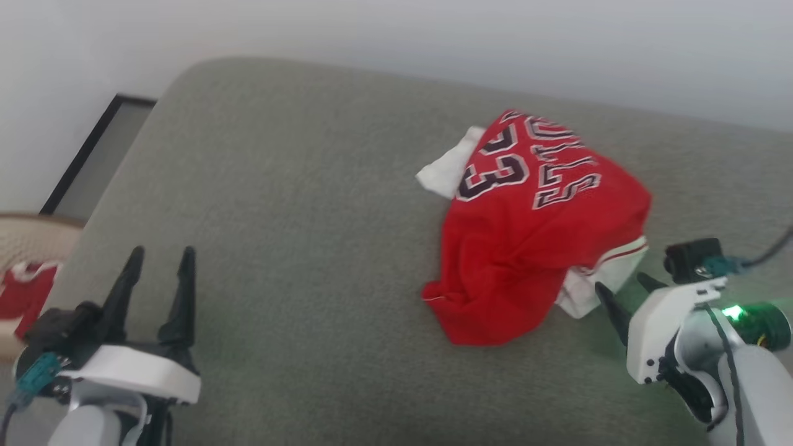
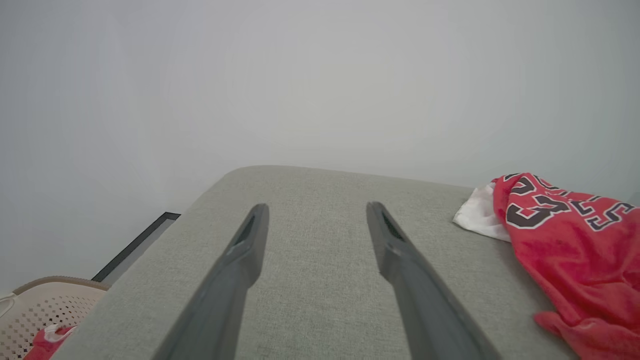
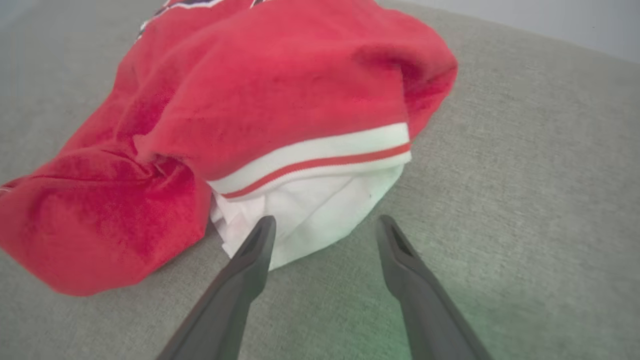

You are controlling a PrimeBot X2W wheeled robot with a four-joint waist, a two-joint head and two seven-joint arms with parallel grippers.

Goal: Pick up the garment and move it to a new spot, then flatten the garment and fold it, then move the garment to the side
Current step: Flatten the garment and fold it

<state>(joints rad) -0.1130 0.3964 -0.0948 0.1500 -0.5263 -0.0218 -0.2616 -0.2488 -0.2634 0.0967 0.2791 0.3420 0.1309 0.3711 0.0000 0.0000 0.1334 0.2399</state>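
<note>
Grey cushion [image 1: 279, 260] against pale wall [image 1: 433, 37]. Garment [image 1: 533, 248] lay crumpled right of centre: red, black white-edged "23" on top, white sleeve [image 1: 446, 170] at far side, striped trim [image 1: 619, 251] facing right gripper [image 1: 619, 282], jaws apart, tips just beside white hem. Left gripper [image 1: 162, 253] well apart, jaws spread. Basket [image 1: 31, 238] off cushion's left edge.

Grey upholstered surface [image 1: 279, 186]; pale wall [image 1: 433, 31]; beige basket [image 1: 31, 235] left.
</note>
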